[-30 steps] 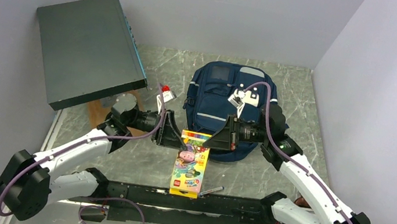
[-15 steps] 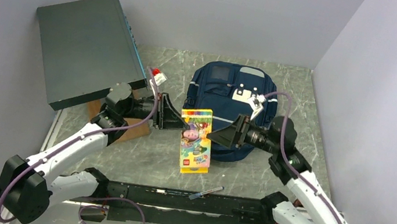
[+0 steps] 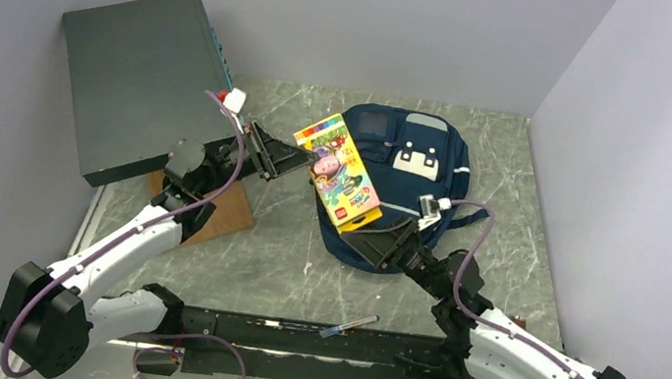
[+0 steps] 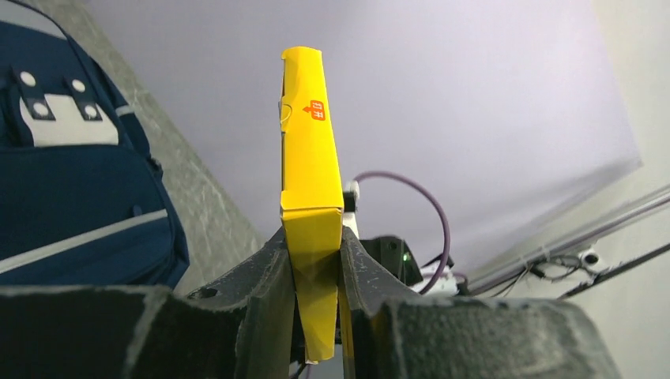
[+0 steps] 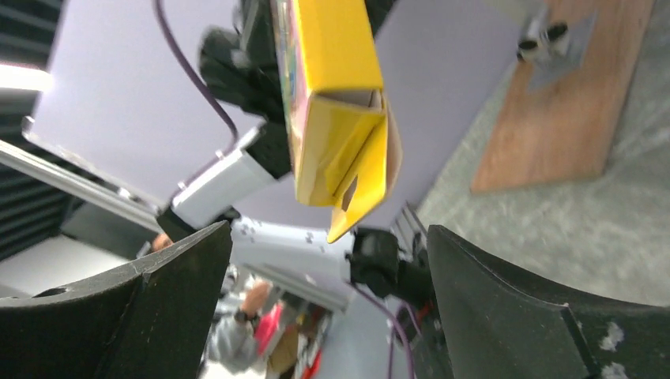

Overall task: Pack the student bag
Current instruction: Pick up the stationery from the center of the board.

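Note:
A flat yellow box [image 3: 337, 172] with a colourful cartoon front hangs tilted in the air over the left part of the student bag [image 3: 416, 156], a navy backpack lying flat on the table. My left gripper [image 3: 293, 157] is shut on the box's left end. In the left wrist view the box's yellow edge [image 4: 310, 150] stands up between the fingers [image 4: 269, 292], with the bag [image 4: 71, 197] at the left. My right gripper [image 3: 366, 241] is open, high by the bag's near edge. In the right wrist view the box [image 5: 336, 95] hangs above, its end flap ajar.
A big dark grey-green flat box [image 3: 144, 83] leans at the back left. A wooden board [image 3: 224, 215] lies under the left arm and also shows as a board [image 5: 561, 110] in the right wrist view. A pen [image 3: 348, 326] lies near the front rail.
The right gripper has opened, let go of the box and stayed about where it was. The left gripper has lifted the box up and back, over the bag.

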Robot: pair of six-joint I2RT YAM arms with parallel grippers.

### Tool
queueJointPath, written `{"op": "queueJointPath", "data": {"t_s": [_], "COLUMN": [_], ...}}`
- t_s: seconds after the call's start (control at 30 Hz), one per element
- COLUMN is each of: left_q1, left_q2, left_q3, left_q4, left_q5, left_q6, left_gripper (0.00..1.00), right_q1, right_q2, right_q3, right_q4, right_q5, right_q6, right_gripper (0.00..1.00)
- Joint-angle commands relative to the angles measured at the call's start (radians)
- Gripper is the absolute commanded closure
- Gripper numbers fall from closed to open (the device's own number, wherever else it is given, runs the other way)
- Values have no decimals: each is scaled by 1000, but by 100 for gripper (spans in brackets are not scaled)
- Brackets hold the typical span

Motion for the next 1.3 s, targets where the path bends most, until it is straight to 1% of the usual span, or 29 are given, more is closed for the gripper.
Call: {"op": "queueJointPath", "data": {"t_s": [0.0,0.07,0.13,0.2,0.3,0.4,0.6,0.7,0.77,0.83,0.87,0.9,0.97,1.03,1.1,1.13,1.17,1.23,1.27], "left_q1": [2,1,0,0,0,-1,-10,-19,-28,-33,-34,-35,-35,-34,-34,-34,-33,-35,-40], "left_q2": [-6,-5,-1,4,11,21,31,38,39,37,33,24,-2,-32,-83,-112,-144,-198,-213], "left_q3": [8,1,-3,-4,-16,-23,-37,-40,-43,-46,-52,-67,-101,-128,-156,-169,-177,-168,-151], "left_q4": [181,194,215,219,243,268,289,300,293,280,271,255,220,156,46,-33,-112,-281,-351], "left_q5": [-131,-150,-158,-161,-168,-166,-181,-184,-187,-177,-166,-156,-146,-125,-126,-136,-155,-174,-178], "left_q6": [-89,-96,-104,-109,-124,-131,-134,-133,-124,-103,-81,-59,-10,50,130,181,238,372,442], "left_gripper": [79,78,77,77,77,77,76,72,67,56,50,40,27,19,13,11,9,5,5], "right_q1": [43,46,47,47,47,47,48,48,49,47,47,47,45,44,32,21,13,7,7], "right_q2": [22,60,103,136,163,198,272,282,280,251,231,197,127,51,-34,-82,-134,-217,-241], "right_q3": [-7,20,53,80,132,159,191,192,187,175,169,164,158,150,158,182,217,320,384], "right_q4": [288,311,329,358,319,346,414,419,410,391,358,303,198,118,-36,-148,-304,-637,-814], "right_q5": [269,299,309,323,333,322,281,283,293,304,316,336,369,395,418,428,446,524,571], "right_q6": [6,-3,-5,-16,-30,-25,9,26,31,13,1,-8,-40,-72,-120,-157,-209,-323,-377], "right_gripper": [6,8,14,17,28,31,52,64,69,74,77,81,87,89,89,89,89,89,89]}}
